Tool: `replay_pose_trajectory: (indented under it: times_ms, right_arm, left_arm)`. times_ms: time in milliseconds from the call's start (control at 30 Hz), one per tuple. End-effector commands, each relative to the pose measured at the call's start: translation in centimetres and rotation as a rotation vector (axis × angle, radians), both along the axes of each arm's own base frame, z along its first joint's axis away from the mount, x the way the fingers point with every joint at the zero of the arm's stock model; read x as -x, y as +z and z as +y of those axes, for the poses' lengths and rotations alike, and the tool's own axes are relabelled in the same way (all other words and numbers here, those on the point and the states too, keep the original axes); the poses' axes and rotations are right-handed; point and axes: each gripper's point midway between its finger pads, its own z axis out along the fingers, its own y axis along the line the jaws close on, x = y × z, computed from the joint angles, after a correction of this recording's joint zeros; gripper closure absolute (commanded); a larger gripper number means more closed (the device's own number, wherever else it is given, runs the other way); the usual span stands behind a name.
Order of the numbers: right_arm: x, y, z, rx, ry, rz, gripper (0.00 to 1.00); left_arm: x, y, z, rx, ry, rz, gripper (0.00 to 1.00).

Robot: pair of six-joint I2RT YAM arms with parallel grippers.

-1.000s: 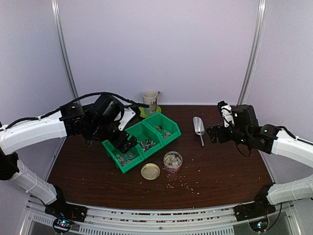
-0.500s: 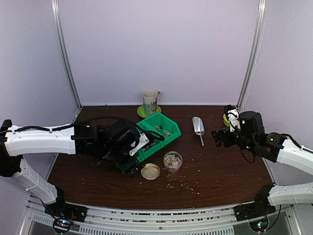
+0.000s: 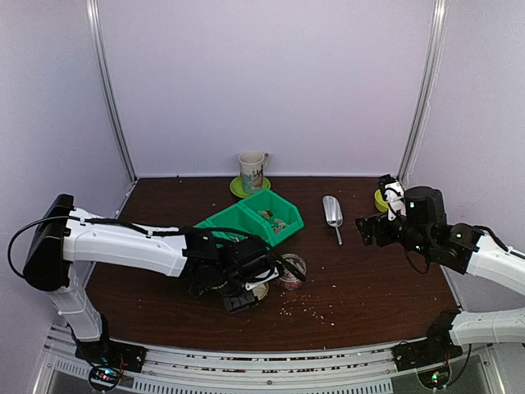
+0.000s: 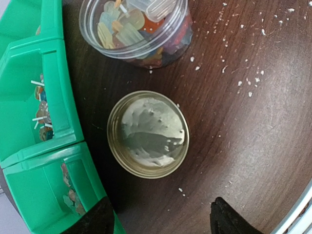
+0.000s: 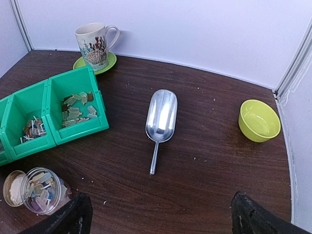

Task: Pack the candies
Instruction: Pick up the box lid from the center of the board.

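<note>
The candies (image 4: 127,30) are small mixed-colour pieces filling an open clear jar (image 3: 289,271); more lie in the green bins (image 4: 29,122). The round tan jar lid (image 4: 147,134) rests upside down on the table between the jar and my left gripper (image 4: 163,219). That gripper hangs low just near of the lid, jaws open and empty, partly covering the lid in the top view. My right gripper (image 5: 163,217) hovers open and empty at the right, near of the metal scoop (image 5: 162,117).
The green bins (image 3: 246,220) stand behind the jar. A mug on a green saucer (image 3: 253,170) is at the back, and a yellow-green bowl (image 5: 259,120) at the far right. Pale crumbs (image 3: 308,308) dot the table in front of the jar.
My left arm swung from above the bins down and rightward to the lid, and its jaws narrowed somewhat. The right arm drifted slightly right, still open.
</note>
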Motion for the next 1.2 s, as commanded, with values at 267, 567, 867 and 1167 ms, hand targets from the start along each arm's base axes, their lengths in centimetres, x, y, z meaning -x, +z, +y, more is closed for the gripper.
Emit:
replay_pose_trajectory:
  times_ms: [267, 567, 867, 1167]
  right_arm:
    - [0.7, 0.3, -0.5, -0.021, -0.010, -0.007, 0.00]
    - [0.7, 0.2, -0.3, -0.020, -0.002, -0.002, 0.00]
    - [0.8, 0.5, -0.3, -0.026, 0.003, -0.007, 0.01]
    - [0.8, 0.4, -0.2, -0.026, 0.007, -0.004, 0.00]
  left_arm:
    - [0.0, -2.1, -2.8, -0.020, -0.070, 0.007, 0.38]
    - [0.2, -3.3, -2.7, -0.031, -0.072, 0.027, 0.43]
    - [0.5, -4.2, -2.4, -0.053, -0.079, 0.044, 0.46]
    - [0.9, -4.8, -2.2, -0.060, -0.082, 0.065, 0.53]
